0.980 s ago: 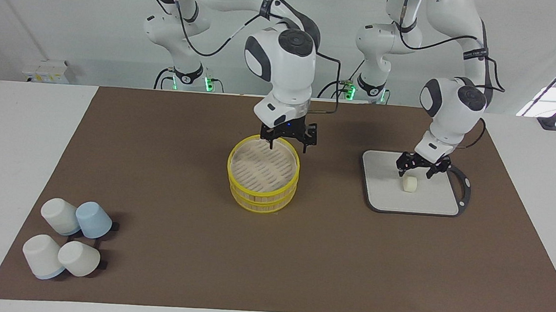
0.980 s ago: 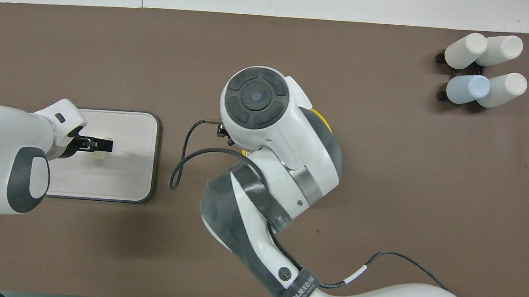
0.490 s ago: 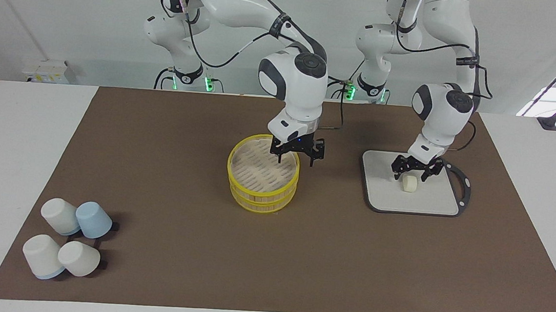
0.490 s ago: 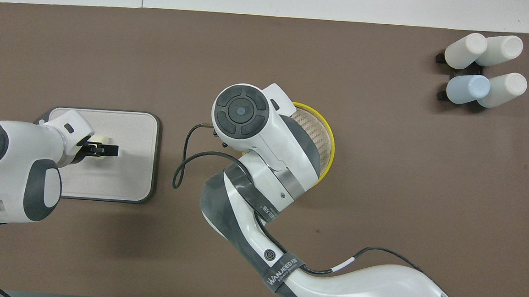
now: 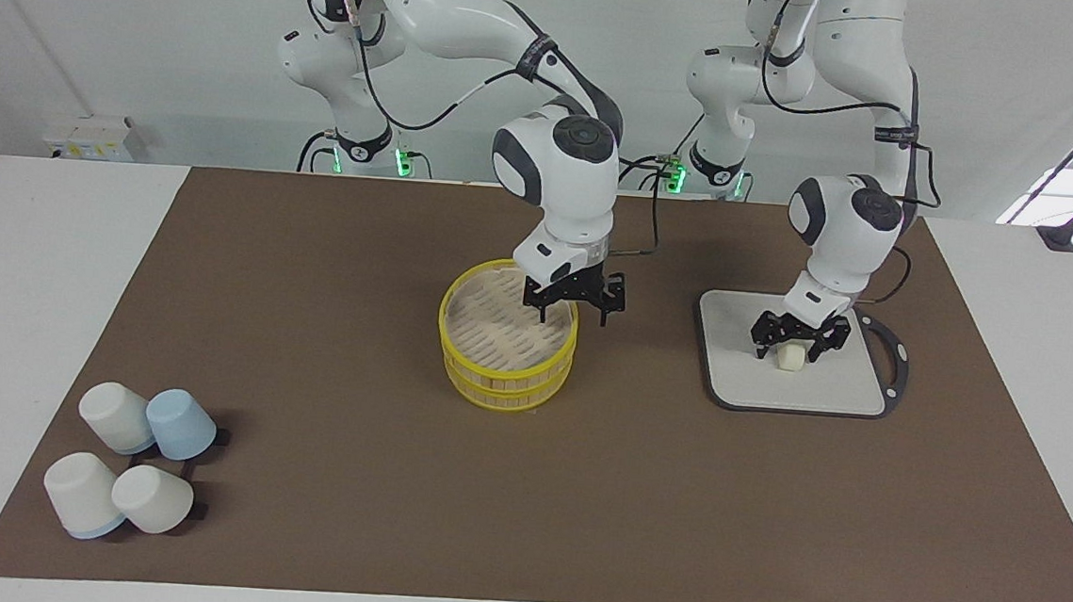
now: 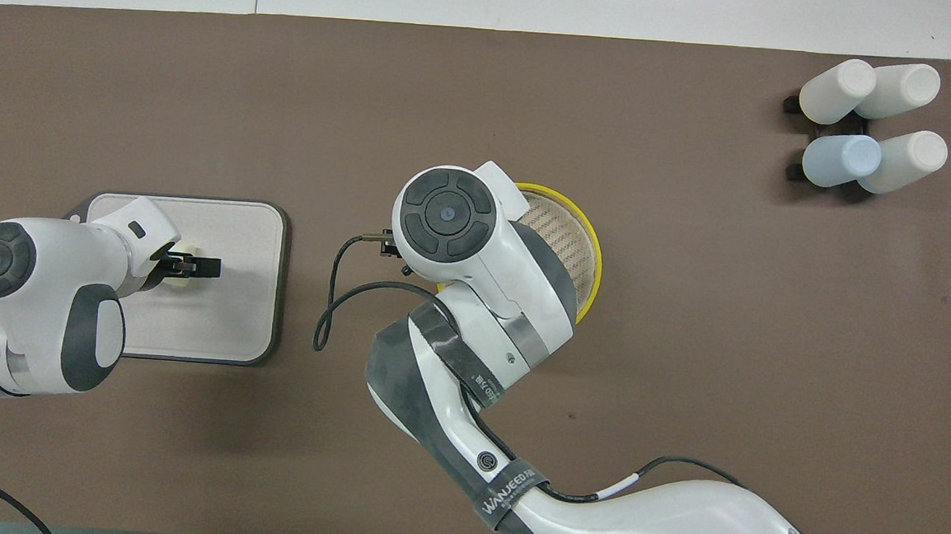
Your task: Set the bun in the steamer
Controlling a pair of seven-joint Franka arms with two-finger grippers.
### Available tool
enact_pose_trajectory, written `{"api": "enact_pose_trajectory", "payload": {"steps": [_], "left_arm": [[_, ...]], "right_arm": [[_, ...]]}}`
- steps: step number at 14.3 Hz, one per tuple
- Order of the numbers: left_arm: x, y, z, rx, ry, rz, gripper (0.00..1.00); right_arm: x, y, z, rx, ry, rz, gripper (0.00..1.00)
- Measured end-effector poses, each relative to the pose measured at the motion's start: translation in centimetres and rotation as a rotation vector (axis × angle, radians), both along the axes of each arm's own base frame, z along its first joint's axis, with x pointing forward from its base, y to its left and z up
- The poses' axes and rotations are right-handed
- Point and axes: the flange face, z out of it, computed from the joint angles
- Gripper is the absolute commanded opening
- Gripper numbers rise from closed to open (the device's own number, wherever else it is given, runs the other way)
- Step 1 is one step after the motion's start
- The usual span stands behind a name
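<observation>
The bun (image 5: 789, 359), a small cream-white stub, lies on the grey board (image 5: 832, 390) toward the left arm's end of the table. My left gripper (image 5: 787, 347) is down over it, open, with a finger on either side of the bun. In the overhead view the left gripper (image 6: 193, 265) covers most of the bun (image 6: 185, 248). The steamer (image 5: 507, 341), yellow-rimmed with its slatted lid on top, stands mid-table. My right gripper (image 5: 574, 315) hangs open over the steamer's rim on the side toward the board, one finger above the lid and one outside the rim.
Several upturned white and pale blue cups (image 5: 131, 460) cluster at the right arm's end, farther from the robots, also seen as cups (image 6: 864, 126) in the overhead view. A brown mat (image 5: 347, 439) covers the table. The right arm's wrist hides part of the steamer (image 6: 570, 231) from above.
The left gripper has come down from above the bun to straddle it. The right gripper has dropped lower over the steamer's rim toward the board, barely moving sideways.
</observation>
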Motion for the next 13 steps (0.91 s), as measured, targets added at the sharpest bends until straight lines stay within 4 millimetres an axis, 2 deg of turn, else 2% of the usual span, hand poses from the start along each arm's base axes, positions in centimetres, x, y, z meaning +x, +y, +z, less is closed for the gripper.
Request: {"api": "enact_pose_trajectory", "payload": {"steps": [10,13], "left_arm": [[-0.2,-0.6,0.6,0.0,0.034,-0.011,0.95],[-0.1,-0.6,1.0,0.0,0.039,-0.011,0.87]], "right_arm": [[-2.3,0.6,-1.2,-0.025,0.028,0.074,1.0],[-2.8,0.9,-1.6,-0.031,0.036,0.083,1.0]]}}
